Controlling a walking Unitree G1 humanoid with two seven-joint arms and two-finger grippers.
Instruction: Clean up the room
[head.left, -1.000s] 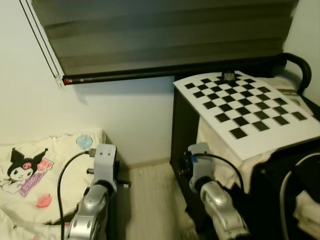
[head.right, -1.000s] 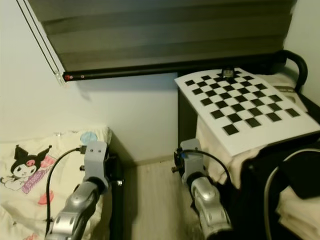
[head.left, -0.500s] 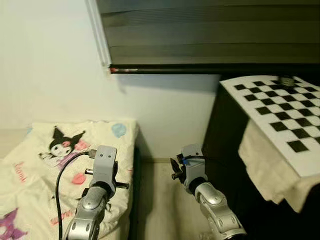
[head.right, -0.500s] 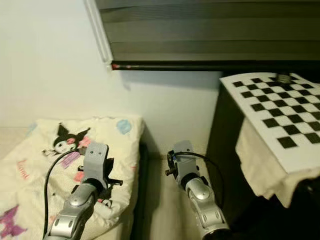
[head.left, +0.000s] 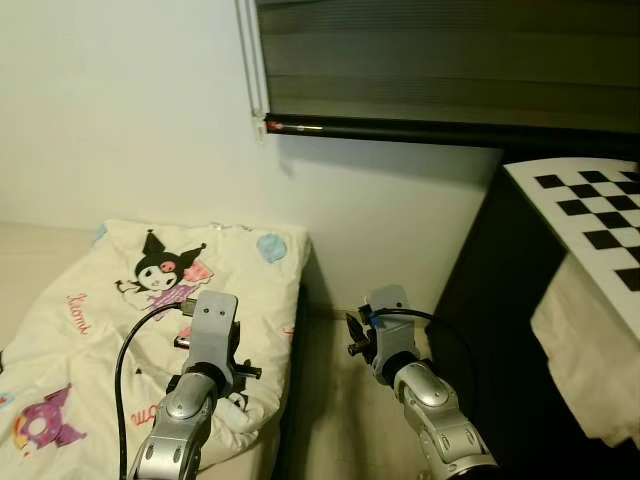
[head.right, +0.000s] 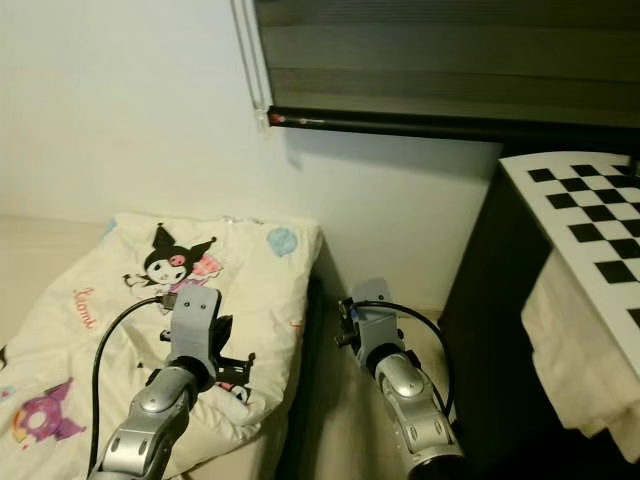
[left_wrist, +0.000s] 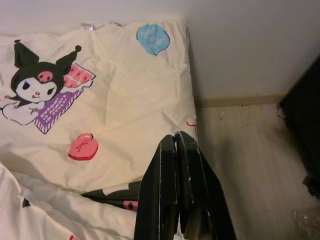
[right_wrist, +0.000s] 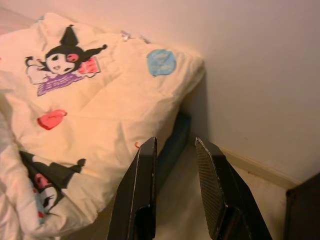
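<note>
A cream blanket (head.left: 120, 320) printed with cartoon figures lies rumpled over a low bed at my left. My left arm (head.left: 210, 335) is raised over the blanket's near corner. In the left wrist view my left gripper (left_wrist: 175, 137) is shut with nothing in it, hanging above the blanket (left_wrist: 115, 95) near its edge. My right arm (head.left: 392, 335) is held over the strip of floor beside the bed. In the right wrist view my right gripper (right_wrist: 175, 142) is open and empty, facing the blanket's corner (right_wrist: 90, 105) and the wall.
A dark cabinet (head.left: 490, 290) stands at my right, with a checkerboard sheet (head.left: 600, 215) and a cream cloth (head.left: 590, 350) hanging over it. A narrow wooden floor strip (head.left: 330, 400) runs between bed and cabinet. A dark roller blind (head.left: 450, 60) hangs above.
The camera has swung left: the bed and blanket now take up the left half and the checkerboard sits at the right edge. Both arms have moved with the camera.
</note>
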